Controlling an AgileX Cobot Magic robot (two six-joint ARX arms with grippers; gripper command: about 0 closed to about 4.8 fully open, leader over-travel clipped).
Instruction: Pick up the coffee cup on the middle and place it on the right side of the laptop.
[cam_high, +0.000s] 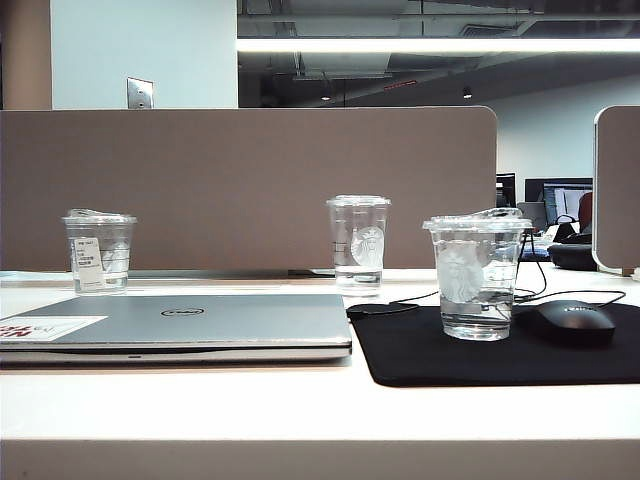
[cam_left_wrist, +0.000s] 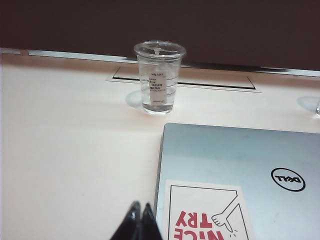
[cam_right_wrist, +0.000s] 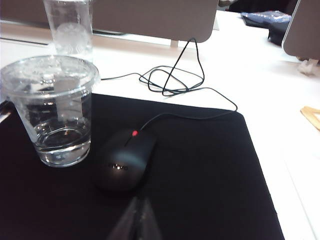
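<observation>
The coffee cup (cam_high: 477, 280), short and clear with a rumpled lid, a faint round logo and a little water, stands on the black mat right of the laptop (cam_high: 200, 320). The right wrist view shows the cup (cam_right_wrist: 55, 115) beside a black mouse. My right gripper (cam_right_wrist: 140, 202) is shut and empty, low over the mat just short of the mouse and apart from the cup. My left gripper (cam_left_wrist: 140, 207) is shut and empty over the table beside the stickered corner of the laptop (cam_left_wrist: 240, 160). Neither gripper shows in the exterior view.
A taller slim logo cup (cam_high: 358, 245) stands behind the laptop's right end. A labelled cup (cam_high: 98, 252) (cam_left_wrist: 159, 77) stands at the back left. The mouse (cam_high: 572, 322) (cam_right_wrist: 122, 162) and its looped cable (cam_right_wrist: 175, 80) lie on and past the mat (cam_high: 430, 350). A partition (cam_high: 250, 180) closes the back.
</observation>
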